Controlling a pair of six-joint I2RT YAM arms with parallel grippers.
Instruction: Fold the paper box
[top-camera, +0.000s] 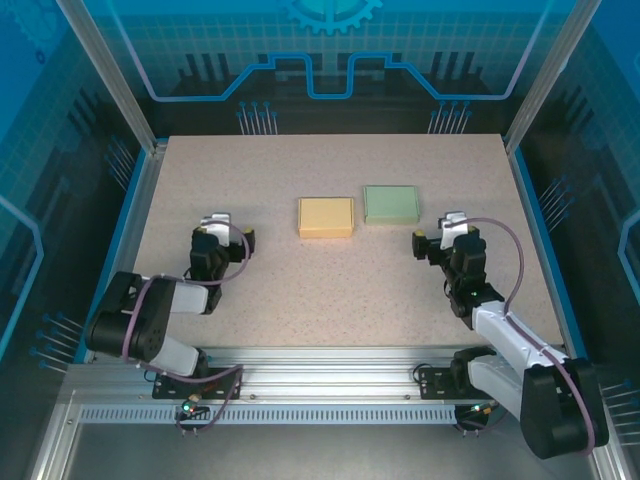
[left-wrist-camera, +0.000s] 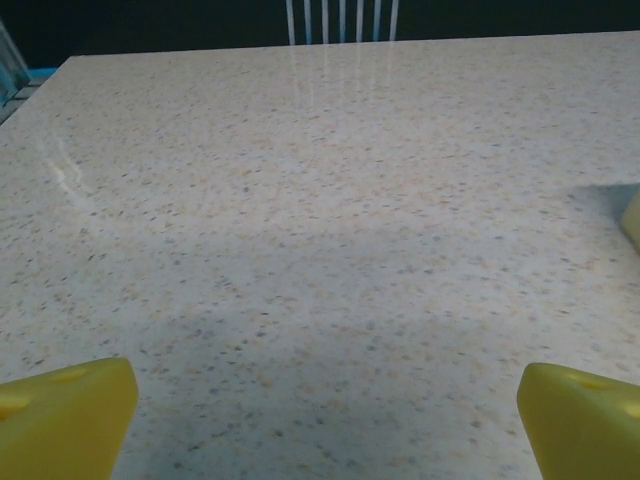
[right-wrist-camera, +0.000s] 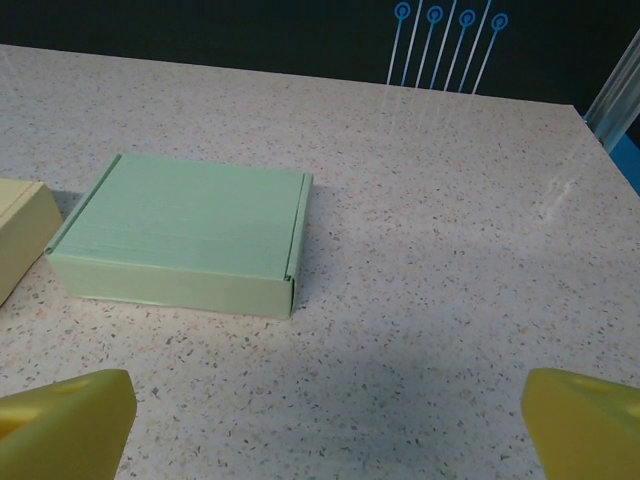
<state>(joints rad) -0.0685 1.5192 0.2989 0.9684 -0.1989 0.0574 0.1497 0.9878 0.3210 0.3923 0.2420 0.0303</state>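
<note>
Yellow fingertips (right-wrist-camera: 70, 415) of the right gripper (right-wrist-camera: 325, 425) are sitting at the bottom corners of the right wrist view. They are standing wide apart and gripping nothing, with only speckled table (right-wrist-camera: 430, 250) between them. Ahead of them and off to the left, the green box (right-wrist-camera: 185, 235) is lying flat on the table with its lid closed, clear of both fingers. A corner of the yellow box (right-wrist-camera: 20, 235) is showing just beside its left end, with a narrow gap between the two.

From above, the right gripper (top-camera: 435, 230) is hovering well above the table, near the green box (top-camera: 390, 204) but not touching it. The box is lying farther from the arm bases and a little toward the centre. The yellow box (top-camera: 326, 217) is lying flat and closed to the left of the green one, between the two arms. The left gripper (top-camera: 232, 228) is also spread fully open and empty, with the yellow box off to its right and apart from it.
</note>
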